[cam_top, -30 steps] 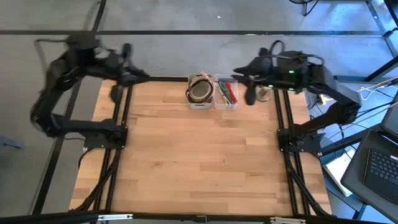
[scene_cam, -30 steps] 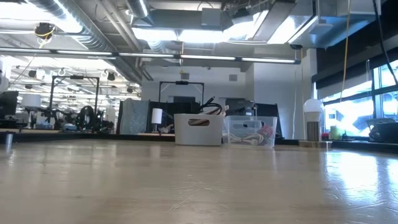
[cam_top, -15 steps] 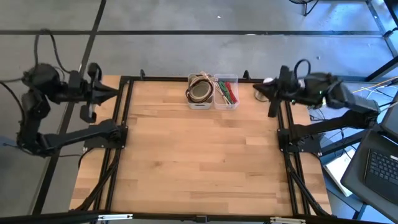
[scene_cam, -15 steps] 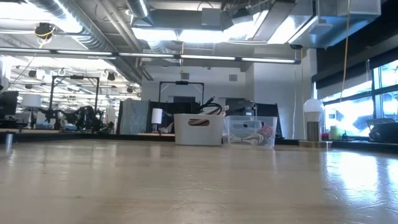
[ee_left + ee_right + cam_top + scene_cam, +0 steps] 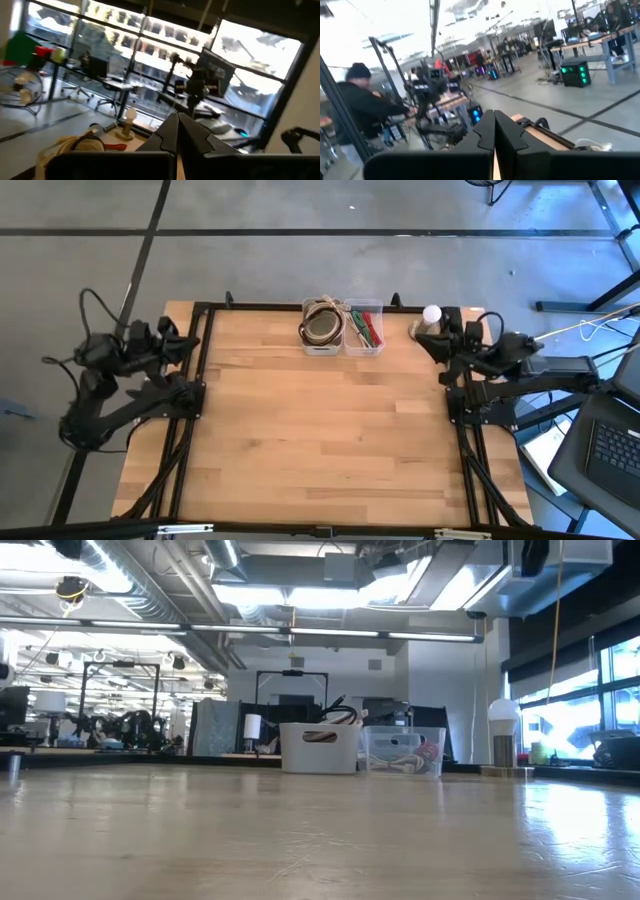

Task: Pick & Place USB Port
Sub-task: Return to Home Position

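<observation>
A white bin [image 5: 321,327] of coiled cables and a clear bin [image 5: 363,328] with red and green pieces stand side by side at the table's far edge; both also show in the low view, white bin [image 5: 319,747] and clear bin [image 5: 404,751]. No single USB part can be told apart. My left gripper [image 5: 188,340] sits over the table's left edge, shut and empty, its fingers together in its wrist view [image 5: 178,131]. My right gripper [image 5: 432,342] sits over the right edge, shut and empty [image 5: 494,131]. Both are clear of the bins.
A white ball-topped stand [image 5: 431,315] sits at the far right corner beside my right gripper. Black rails [image 5: 190,430] run along both sides of the wooden table. A laptop [image 5: 610,450] lies off the right side. A person [image 5: 365,107] stands in the room beyond.
Both arms have swung away from the far edge near the bins, out toward the table's left and right sides, and come down a little, still high over the side rails. Neither carries anything. The bins have stayed where they were.
</observation>
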`<state>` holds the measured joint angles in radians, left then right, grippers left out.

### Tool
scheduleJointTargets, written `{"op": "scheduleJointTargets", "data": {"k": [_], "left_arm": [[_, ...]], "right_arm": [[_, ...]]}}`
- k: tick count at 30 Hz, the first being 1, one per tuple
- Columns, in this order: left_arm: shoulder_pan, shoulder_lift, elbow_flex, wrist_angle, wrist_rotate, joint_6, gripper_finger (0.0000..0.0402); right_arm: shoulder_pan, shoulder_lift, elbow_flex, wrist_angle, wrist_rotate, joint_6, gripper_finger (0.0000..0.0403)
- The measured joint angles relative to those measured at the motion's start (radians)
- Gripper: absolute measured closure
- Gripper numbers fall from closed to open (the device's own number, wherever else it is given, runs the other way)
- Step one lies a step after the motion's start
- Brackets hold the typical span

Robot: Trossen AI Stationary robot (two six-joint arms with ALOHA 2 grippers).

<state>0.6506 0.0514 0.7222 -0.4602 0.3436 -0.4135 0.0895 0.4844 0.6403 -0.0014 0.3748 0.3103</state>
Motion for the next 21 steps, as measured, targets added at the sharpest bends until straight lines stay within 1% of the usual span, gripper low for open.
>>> {"op": "scheduleJointTargets", "data": {"k": [2, 5, 8, 11, 14, 15, 17, 19, 21], "left_arm": [[0.0, -0.052, -0.055, 0.016, -0.046, -0.034, 0.0401], [-0.001, -0.046, -0.128, 0.036, -0.042, -0.09, 0.0401], [-0.002, -0.016, -0.205, 0.164, -0.026, -0.113, 0.0401], [-0.003, 0.002, -0.301, 0.263, -0.031, -0.134, 0.0401], [-0.003, -0.002, -0.371, 0.34, -0.061, -0.126, 0.0401], [-0.003, -0.001, -0.392, 0.336, -0.075, -0.119, 0.0401], [-0.002, 0.001, -0.433, 0.324, -0.089, -0.082, 0.0401], [-0.003, -0.001, -0.468, 0.333, -0.09, -0.032, 0.0399], [-0.003, 0.0, -0.5, 0.329, -0.089, -0.014, 0.0399]], "right_arm": [[0.0, -0.012, -0.068, 0.086, 0.0, 0.007, 0.0402], [0.0, -0.008, -0.17, 0.224, -0.001, 0.046, 0.0402], [0.0, 0.007, -0.249, 0.355, -0.001, 0.075, 0.0402], [0.0, 0.021, -0.297, 0.434, -0.009, 0.079, 0.0402], [0.0, 0.026, -0.323, 0.447, -0.04, 0.077, 0.0402], [0.0, 0.028, -0.331, 0.433, -0.054, 0.07, 0.0403], [0.0, 0.036, -0.347, 0.404, -0.077, 0.018, 0.0403], [0.0, 0.046, -0.364, 0.357, -0.08, -0.042, 0.0403], [0.0, 0.057, -0.378, 0.307, -0.08, -0.109, 0.0403]]}}
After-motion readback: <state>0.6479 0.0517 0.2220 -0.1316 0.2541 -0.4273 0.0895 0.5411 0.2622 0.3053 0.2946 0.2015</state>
